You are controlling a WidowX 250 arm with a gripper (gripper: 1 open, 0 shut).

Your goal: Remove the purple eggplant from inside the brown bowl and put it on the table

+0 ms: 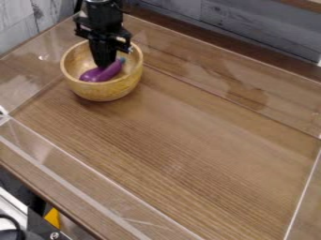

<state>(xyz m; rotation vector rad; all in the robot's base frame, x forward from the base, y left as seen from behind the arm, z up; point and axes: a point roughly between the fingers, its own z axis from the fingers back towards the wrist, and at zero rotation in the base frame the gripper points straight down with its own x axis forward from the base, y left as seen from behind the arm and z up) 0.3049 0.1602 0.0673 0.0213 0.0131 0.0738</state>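
The purple eggplant [97,72] lies tilted inside the brown bowl [108,92], which stands at the far left of the table [189,150]. My black gripper [112,59] points straight down into the bowl. Its fingers are together on the eggplant's middle. The eggplant slopes down to the left, over the bowl's pale inside. Whether it still touches the bowl's bottom I cannot tell.
Clear plastic edging [51,164] runs around the tabletop's sides. A grey plank wall [251,23] rises behind the table. Wood-grain surface stretches to the right of and in front of the bowl.
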